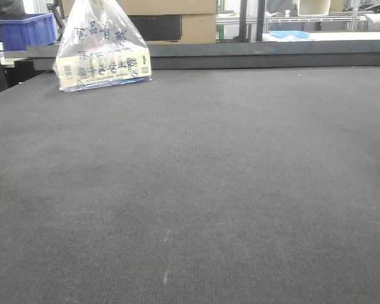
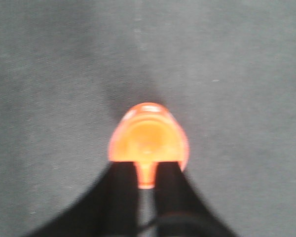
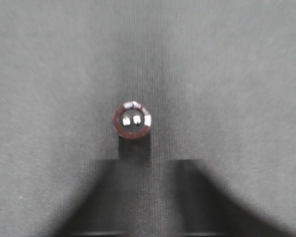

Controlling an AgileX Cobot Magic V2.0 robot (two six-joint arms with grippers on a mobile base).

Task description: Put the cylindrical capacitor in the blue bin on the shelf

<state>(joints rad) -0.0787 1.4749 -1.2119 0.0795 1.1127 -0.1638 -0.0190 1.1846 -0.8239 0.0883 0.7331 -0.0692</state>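
The cylindrical capacitor (image 3: 132, 121) shows end-on just ahead of the right gripper (image 3: 160, 168), whose jaws are a dark blur — clamped on it or not, I cannot tell. The left gripper (image 2: 146, 170) has its jaws nearly closed, pinching an orange piece (image 2: 148, 138). If the hold is weak, the capacitor could drop onto the tabletop (image 3: 237, 59) mid-carry.

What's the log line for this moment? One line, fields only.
left gripper: shut on orange object | capacitor: end-on, terminals facing right wrist camera

Open tabletop (image 1: 215, 190) ahead; plastic bag (image 1: 102, 47) stands far left.
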